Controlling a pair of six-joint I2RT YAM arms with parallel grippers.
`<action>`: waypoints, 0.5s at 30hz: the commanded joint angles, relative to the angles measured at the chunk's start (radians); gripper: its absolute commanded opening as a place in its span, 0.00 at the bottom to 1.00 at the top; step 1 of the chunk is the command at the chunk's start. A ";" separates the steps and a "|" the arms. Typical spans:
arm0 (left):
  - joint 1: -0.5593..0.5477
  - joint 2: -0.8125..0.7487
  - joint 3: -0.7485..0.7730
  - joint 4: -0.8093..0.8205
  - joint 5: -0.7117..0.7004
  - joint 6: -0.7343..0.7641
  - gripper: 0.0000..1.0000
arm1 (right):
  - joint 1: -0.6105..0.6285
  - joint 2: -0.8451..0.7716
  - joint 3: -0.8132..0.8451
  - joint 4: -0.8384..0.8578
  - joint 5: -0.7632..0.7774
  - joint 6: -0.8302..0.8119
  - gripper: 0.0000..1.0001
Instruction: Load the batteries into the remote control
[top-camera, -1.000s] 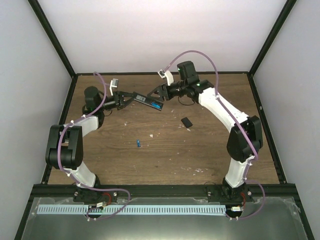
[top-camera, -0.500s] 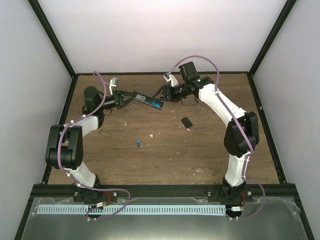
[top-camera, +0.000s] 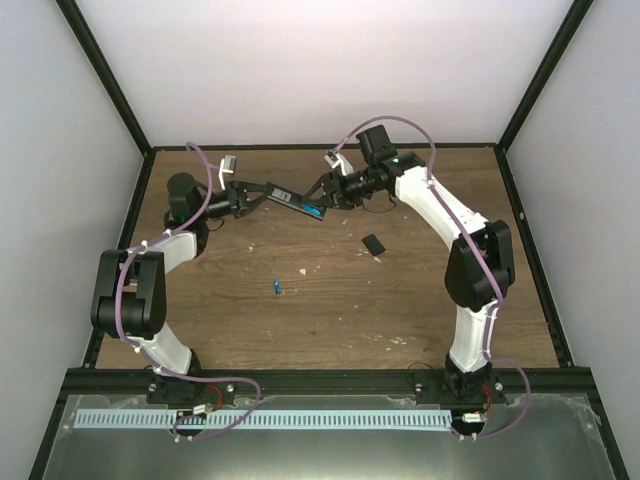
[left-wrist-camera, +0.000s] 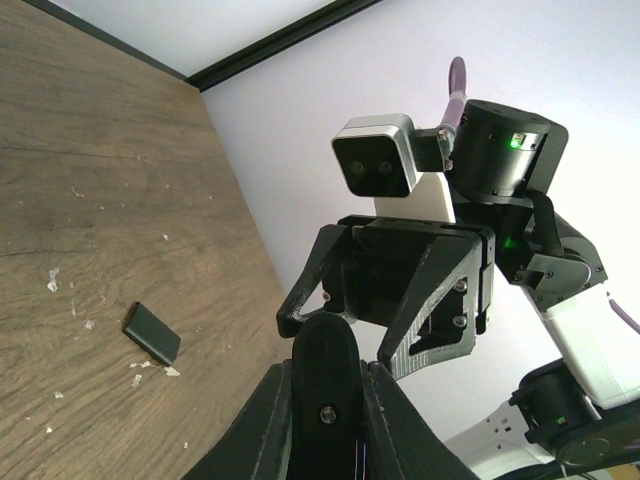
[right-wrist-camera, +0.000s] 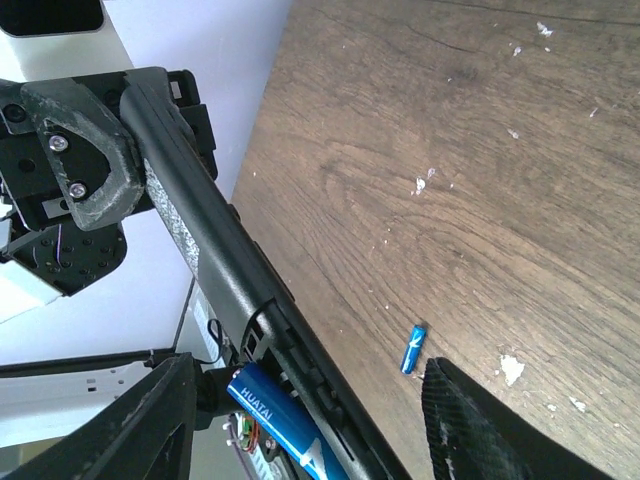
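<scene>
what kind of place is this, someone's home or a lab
Most likely a robotics lab test cell: a left arm and a right arm are bolted at the near edge of a wooden table, boxed in by plain white walls and a black frame.

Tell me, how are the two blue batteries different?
The loaded battery is up in the air, tucked into the open end of the remote control. The loose battery lies flat on the wooden table, touching nothing else. Both are small blue cylinders.
</scene>
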 joint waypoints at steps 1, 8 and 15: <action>-0.003 -0.018 0.018 0.020 0.002 0.019 0.00 | 0.000 0.021 0.057 -0.027 -0.059 0.012 0.53; -0.003 -0.023 0.016 -0.001 -0.002 0.039 0.00 | 0.000 0.030 0.058 -0.034 -0.060 0.025 0.52; -0.003 -0.020 0.023 -0.020 -0.002 0.061 0.00 | 0.000 0.038 0.068 -0.033 -0.060 0.041 0.50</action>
